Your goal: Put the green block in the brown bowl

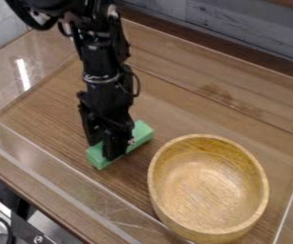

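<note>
The green block (138,132) is a short bright green bar lying slantwise on the wooden table, its ends showing on either side of the black fingers. My gripper (115,143) points straight down over the block's middle and is shut on it. Whether the block still rests on the table or hangs just above it, I cannot tell. The brown bowl (207,184) is a wide light wooden bowl with a thick rim, standing empty just right of the block and nearer the camera.
A clear plastic wall (59,186) runs along the table's front and left sides. The wooden tabletop (213,91) stretches behind the arm toward a back edge.
</note>
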Tool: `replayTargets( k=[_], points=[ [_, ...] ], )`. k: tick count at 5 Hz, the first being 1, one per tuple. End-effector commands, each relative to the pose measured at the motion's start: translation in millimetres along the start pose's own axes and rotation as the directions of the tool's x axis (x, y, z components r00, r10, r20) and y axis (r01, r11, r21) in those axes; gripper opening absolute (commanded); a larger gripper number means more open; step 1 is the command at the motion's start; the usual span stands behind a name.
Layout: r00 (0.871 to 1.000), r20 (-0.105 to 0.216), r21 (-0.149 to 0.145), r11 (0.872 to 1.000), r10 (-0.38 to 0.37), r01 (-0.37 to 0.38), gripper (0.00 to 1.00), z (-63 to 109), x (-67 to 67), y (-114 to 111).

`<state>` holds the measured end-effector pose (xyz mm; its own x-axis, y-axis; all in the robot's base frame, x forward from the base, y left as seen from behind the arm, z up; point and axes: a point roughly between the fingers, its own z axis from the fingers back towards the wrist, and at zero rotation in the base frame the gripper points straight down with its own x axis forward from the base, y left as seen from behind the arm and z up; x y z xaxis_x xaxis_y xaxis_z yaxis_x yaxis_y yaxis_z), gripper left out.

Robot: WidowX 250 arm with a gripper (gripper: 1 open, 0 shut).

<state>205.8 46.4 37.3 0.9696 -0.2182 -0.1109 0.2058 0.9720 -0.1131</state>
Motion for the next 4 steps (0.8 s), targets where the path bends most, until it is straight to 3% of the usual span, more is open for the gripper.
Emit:
replayTargets(
  k=[1,2,4],
  points=[
    [0.999,0.050,0.016,1.000,0.014,-0.015,0.00,20.9,5.8,1.9],
    [0.998,0.042,-0.001,0.999,0.050,-0.050,0.00,32.9,3.9,-5.4],
    [0.983,0.066,-0.005,0.985,0.171,-0.171,0.00,97.8,1.1,-33.3]
  ],
)
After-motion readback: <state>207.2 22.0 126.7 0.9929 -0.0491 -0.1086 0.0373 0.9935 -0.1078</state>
